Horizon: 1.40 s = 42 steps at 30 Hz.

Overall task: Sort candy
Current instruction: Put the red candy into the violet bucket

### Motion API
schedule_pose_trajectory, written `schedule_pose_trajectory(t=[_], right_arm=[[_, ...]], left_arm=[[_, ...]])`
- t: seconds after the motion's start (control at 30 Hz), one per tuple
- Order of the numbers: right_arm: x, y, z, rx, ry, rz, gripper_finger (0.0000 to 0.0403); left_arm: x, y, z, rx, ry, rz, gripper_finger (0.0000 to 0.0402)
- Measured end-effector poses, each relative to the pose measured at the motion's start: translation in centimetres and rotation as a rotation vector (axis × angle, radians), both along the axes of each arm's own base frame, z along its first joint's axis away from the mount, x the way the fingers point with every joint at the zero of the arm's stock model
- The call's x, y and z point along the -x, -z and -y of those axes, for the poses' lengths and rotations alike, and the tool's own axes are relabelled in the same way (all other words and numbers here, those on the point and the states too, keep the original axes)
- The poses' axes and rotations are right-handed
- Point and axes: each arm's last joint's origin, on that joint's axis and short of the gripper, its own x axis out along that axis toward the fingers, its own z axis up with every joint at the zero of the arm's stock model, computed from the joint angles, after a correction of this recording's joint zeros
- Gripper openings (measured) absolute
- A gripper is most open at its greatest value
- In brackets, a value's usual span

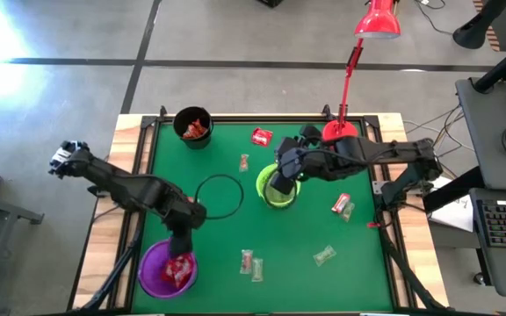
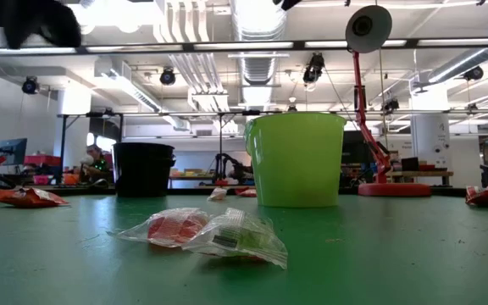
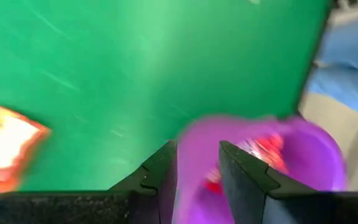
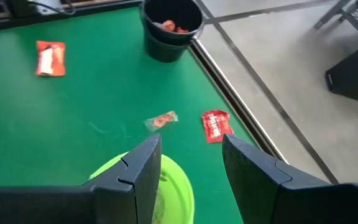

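green-topped table (image 1: 227,158) in an open workshop, red desk lamp (image 1: 358,70) at the far edge. three cups out: black cup (image 1: 193,127) far left holding red candy, green cup (image 1: 277,186) mid-table, purple cup (image 1: 169,269) near left holding red candy.

left hand (image 1: 183,237) poised directly over the purple cup, fingers spread with nothing between them; red wrappers visible in the cup beneath. probably a piece just let go, though not shown.

right hand (image 1: 279,180) hovering above the green cup, fingers apart, empty. something pale seems to lie inside that cup; too unclear to name.

loose candy left on the table: red piece (image 1: 262,136) near the far edge, small pale piece (image 1: 244,162) just beside the green cup, red-and-clear pair (image 1: 343,206) to the right, two clear ones (image 1: 251,263) near the front, another clear one (image 1: 324,255) front right.

judged partway: some sorted into cups, roughly half a dozen pieces still scattered.
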Motion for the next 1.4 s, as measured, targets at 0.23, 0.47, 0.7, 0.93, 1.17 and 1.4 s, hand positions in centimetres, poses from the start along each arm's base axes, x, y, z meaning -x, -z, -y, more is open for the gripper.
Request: schedule_pose_trajectory(t=[0.23,0.47,0.7,0.93,1.17,1.4], right_arm=[[0.2,0.2,0.8,-0.018,0.047,-0.015,0.0164],[1.4,1.1,0.6,-0.068,0.108,-0.127,0.0164],[0.9,1.1,0.8,-0.087,0.135,-0.079,0.0164],[0.1,0.7,2.5,-0.054,0.125,-0.029,0.0164],[-0.6,-0.1,7.9,-0.033,0.164,0.057,0.0164],[-0.6,-0.3,15.4,-0.216,0.066,0.202,0.0164]], left_arm=[[0.1,-3.6,-3.1,-0.348,-0.063,0.081,0.0100],[1.9,-6.1,-4.9,-0.502,-0.063,0.042,0.0100],[4.9,-8.1,-6.4,-0.614,-0.104,0.152,0.0100],[6.8,-9.4,-7.9,-0.758,-0.196,0.245,0.0100],[7.0,-9.8,-8.4,-0.808,-0.241,0.286,0.0100],[6.8,-9.8,-9.0,-0.827,-0.244,0.272,0.0100]])
